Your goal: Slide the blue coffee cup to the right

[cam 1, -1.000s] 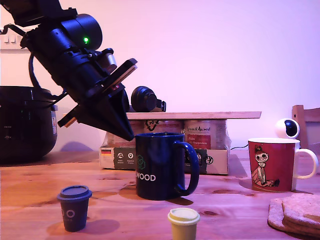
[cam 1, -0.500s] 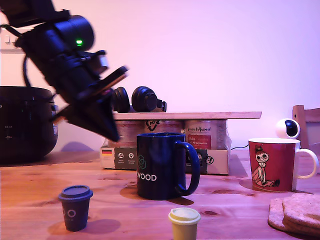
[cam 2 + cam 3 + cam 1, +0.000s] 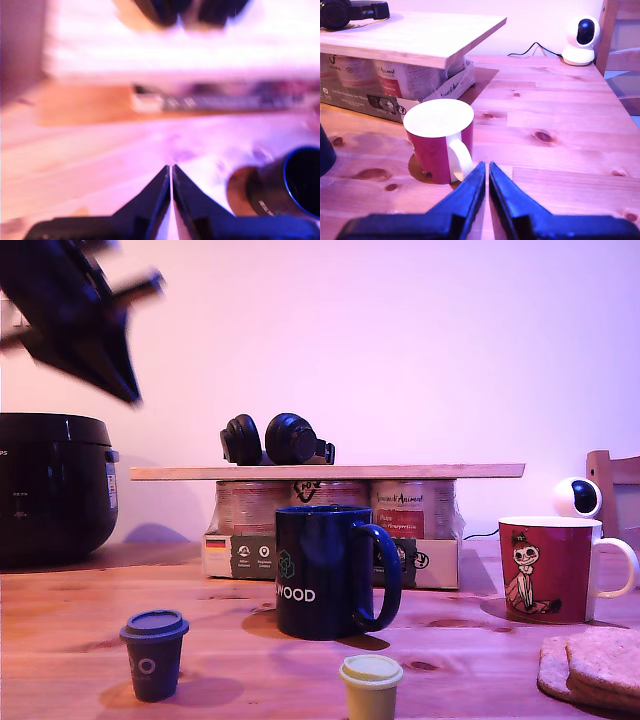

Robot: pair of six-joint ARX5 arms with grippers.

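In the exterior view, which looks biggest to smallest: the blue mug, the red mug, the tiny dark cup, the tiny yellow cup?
1. Blue mug
2. Red mug
3. Tiny dark cup
4. Tiny yellow cup, partly cut off, so unsure

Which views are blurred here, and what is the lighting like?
Exterior view: arm at its upper left is motion-smeared, the blue coffee cup sharp; pink-purple cast. First wrist view: blurred throughout. Second wrist view: sharp, the red mug crisp.

Plain wall (image 3: 420, 340) in pinkish-purple light, knotty wooden table (image 3: 470, 650), chair back (image 3: 612, 495) behind
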